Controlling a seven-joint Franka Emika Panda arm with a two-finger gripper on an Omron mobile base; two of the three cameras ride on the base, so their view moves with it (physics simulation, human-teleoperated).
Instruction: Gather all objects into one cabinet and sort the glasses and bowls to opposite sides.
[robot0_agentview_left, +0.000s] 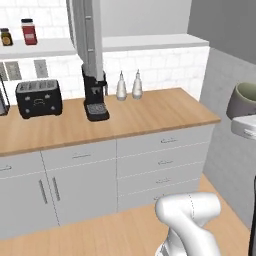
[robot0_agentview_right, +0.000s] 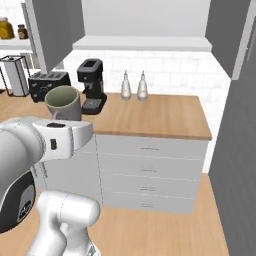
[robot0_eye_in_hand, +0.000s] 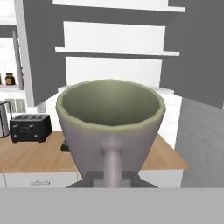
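A grey mug (robot0_eye_in_hand: 111, 127) with a pale green inside fills the hand view, upright, its handle facing the camera. The gripper (robot0_eye_in_hand: 112, 177) is clamped on that handle, holding the mug in the air in front of an open wall cabinet (robot0_eye_in_hand: 118, 52) with white shelves. In the right base view the mug (robot0_agentview_right: 63, 103) sits above the white arm. Below, a wooden counter (robot0_agentview_left: 150, 117) carries a black toaster (robot0_agentview_left: 39, 98), a coffee machine (robot0_agentview_left: 94, 97) and two white bottles (robot0_agentview_left: 129, 86).
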